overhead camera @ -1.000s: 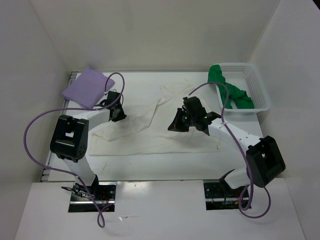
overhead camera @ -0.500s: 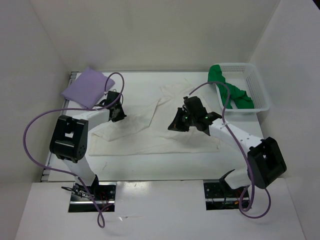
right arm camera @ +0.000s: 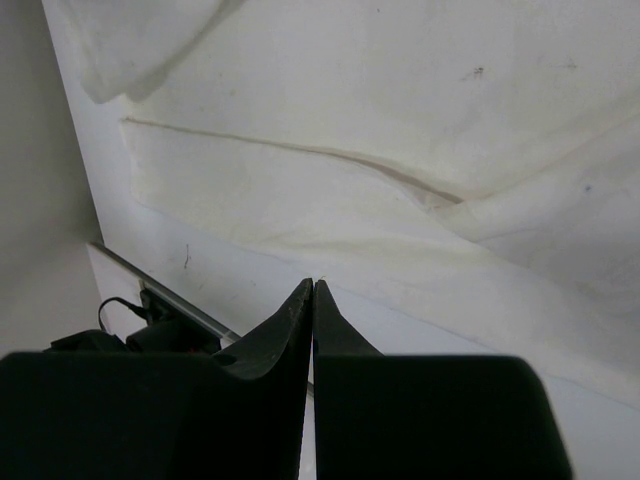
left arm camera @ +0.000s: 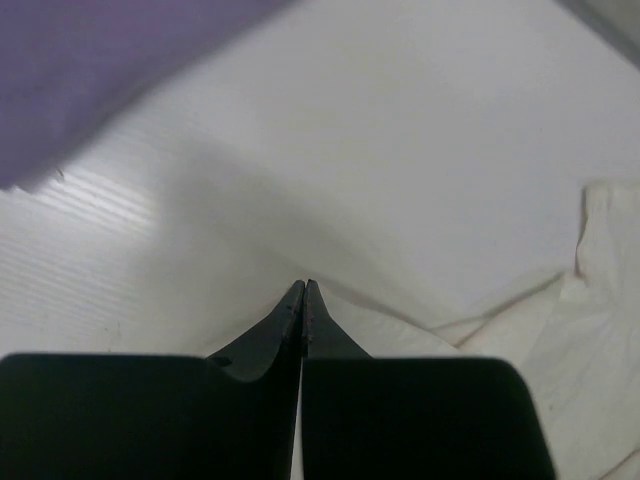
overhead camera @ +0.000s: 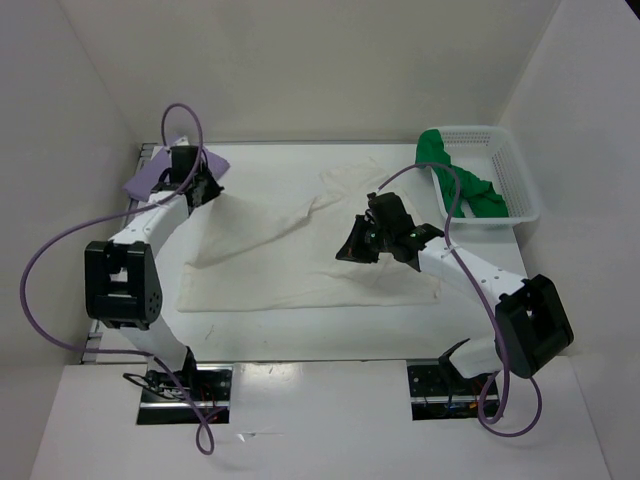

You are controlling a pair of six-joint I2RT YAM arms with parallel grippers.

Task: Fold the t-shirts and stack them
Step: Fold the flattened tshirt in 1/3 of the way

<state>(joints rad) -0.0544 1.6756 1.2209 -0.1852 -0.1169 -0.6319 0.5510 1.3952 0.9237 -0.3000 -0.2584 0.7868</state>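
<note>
White cloth is peaking at ten o'clock, where the left gripper (overhead camera: 203, 189) is pinching the white t-shirt (overhead camera: 300, 272) by a corner, likely to carry a fold, while the right gripper (overhead camera: 352, 250) is hovering closed, seemingly empty, over its three-o'clock side.

"How much of the purple shirt (overhead camera: 140, 182) could you see?"

"Little. From above, my left arm (overhead camera: 150, 215) covered most of it. At my left wrist it was a blurred patch, cut by the top and left edges."

"And the white shirt (overhead camera: 300, 265)?"

"It ran off that view's right edge. My right gripper (right arm camera: 312, 287) had its fingers pressed together, and I couldn't tell whether cloth was nipped between them."

"The green shirt (overhead camera: 435, 152)?"

"Partly sunk behind the basket (overhead camera: 525, 190) wall."
</note>
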